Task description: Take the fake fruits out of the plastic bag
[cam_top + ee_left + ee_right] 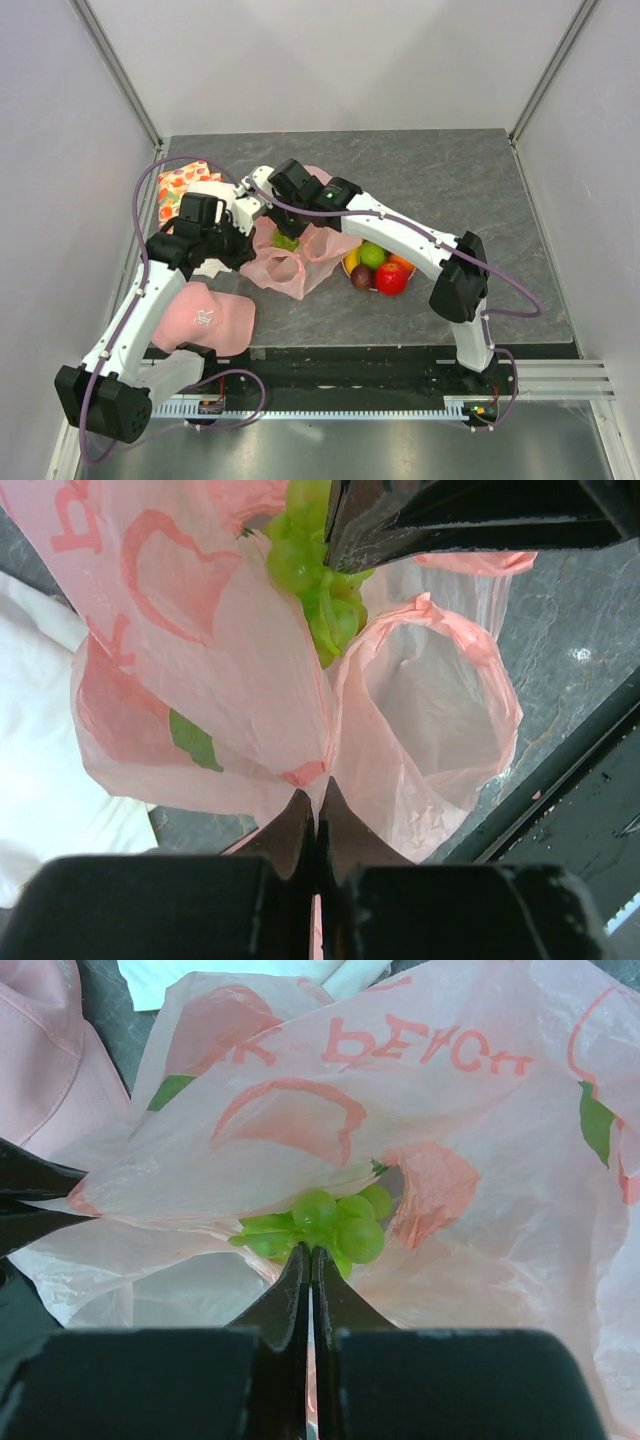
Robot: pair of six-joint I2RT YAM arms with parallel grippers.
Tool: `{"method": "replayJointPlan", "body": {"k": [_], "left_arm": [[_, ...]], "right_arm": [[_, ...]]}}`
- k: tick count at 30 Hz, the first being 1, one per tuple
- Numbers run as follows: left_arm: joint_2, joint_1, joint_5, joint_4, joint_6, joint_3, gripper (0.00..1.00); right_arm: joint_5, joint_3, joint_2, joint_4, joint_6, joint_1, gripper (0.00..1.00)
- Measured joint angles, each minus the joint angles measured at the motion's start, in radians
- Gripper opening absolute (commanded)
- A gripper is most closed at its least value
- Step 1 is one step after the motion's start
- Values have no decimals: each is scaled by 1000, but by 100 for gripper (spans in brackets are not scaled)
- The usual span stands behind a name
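Closest in, the right gripper (309,1258) has its jaws pressed flat together at the stalk end of a bunch of green fake grapes (340,1222). The bunch pokes out through the mouth of the pale-pink plastic bag (450,1140). The gripper looks to have the bunch by the stalk, though I cannot tell whether a fold of film is caught in the pinch too. The left gripper (318,815) is likewise closed, clamped on a fold of the bag just beside a handle loop (440,710). The bag hangs crumpled over the grey table between the two arms. The step in hand seems to be drawing the grapes clear, and doing it well depends on the left side acting as a firm anchor. That anchor should hold the film down and back while the right lifts slowly, straight out along the opening rather than across it. If the film rises with the bunch, the pinch has probably taken plastic, and it is better to release and regrip higher on the stalk. A stalk hold is thin, so the bunch may swing or slip. A smooth carry should bring it to the red apple (391,278) and the other fruits grouped just right of the bag.
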Motion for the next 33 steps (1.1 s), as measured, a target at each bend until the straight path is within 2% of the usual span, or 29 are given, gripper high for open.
{"method": "replayJointPlan", "body": {"k": [10,15,21,28,33], "left_arm": [[9,17,-15,39,-4,10,2],[-2,137,123,36,-51,10,2],[-11,143,209,42,-72,10,1],[39,147,147,49,-134,10,2],[14,204,50,99,-224,13,2]], "right_arm": [[14,13,-114,3,-66,-6,0],[-17,-32,-272,92,-49,-33,0],[-64,-21,-279,103,-10,-141,0],[-36,94,-257,90,-59,-224,0],[19,12,-385,105,-139,-272,0]]}}
